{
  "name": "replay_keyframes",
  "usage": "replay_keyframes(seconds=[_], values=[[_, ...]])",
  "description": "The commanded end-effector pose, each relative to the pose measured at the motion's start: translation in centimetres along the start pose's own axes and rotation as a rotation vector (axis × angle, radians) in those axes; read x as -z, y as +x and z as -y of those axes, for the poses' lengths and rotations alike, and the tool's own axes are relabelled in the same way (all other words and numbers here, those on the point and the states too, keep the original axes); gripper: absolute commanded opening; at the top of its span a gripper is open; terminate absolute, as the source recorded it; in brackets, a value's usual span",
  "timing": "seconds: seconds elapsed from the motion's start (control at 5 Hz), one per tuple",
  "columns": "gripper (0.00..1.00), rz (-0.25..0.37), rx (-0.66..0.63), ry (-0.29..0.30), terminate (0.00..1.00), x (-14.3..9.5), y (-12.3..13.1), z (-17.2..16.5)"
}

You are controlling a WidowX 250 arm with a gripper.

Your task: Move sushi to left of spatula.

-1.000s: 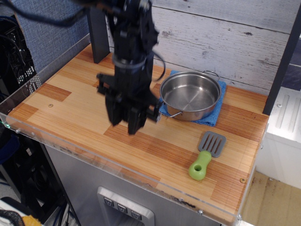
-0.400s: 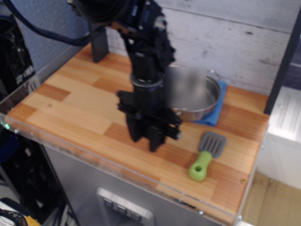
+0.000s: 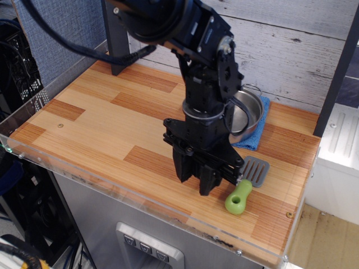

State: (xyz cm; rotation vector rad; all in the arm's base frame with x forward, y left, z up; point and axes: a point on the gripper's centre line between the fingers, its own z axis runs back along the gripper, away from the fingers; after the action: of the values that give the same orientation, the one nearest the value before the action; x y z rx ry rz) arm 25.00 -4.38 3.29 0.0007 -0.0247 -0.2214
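The spatula lies at the front right of the wooden table, grey slotted blade toward the back and lime-green handle toward the front. My gripper points down, low over the table, just left of the spatula, its right finger close to the handle. The black fingers stand close together. The sushi shows nowhere on the table. I cannot make it out against the dark fingers, which seem closed around it.
A steel pan stands on a blue cloth behind the spatula, partly hidden by the arm. A dark post rises at the back left. The clear plastic table edge runs along the front.
The arm has swung from the table's middle left to the right and forward, and the gripper has come down beside the spatula. The spatula and pan have not moved.
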Motion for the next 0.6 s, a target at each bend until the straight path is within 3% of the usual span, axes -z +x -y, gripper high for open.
replay_keyframes(seconds=[0.0,0.2,0.4], values=[[0.00,-0.013,-0.134,0.140,0.00,0.0,-1.0,-2.0],[0.00,-0.037,-0.174,0.141,0.00,0.1,-1.2,-3.1],[1.00,-0.064,-0.163,0.111,0.00,0.1,-1.2,-3.7]])
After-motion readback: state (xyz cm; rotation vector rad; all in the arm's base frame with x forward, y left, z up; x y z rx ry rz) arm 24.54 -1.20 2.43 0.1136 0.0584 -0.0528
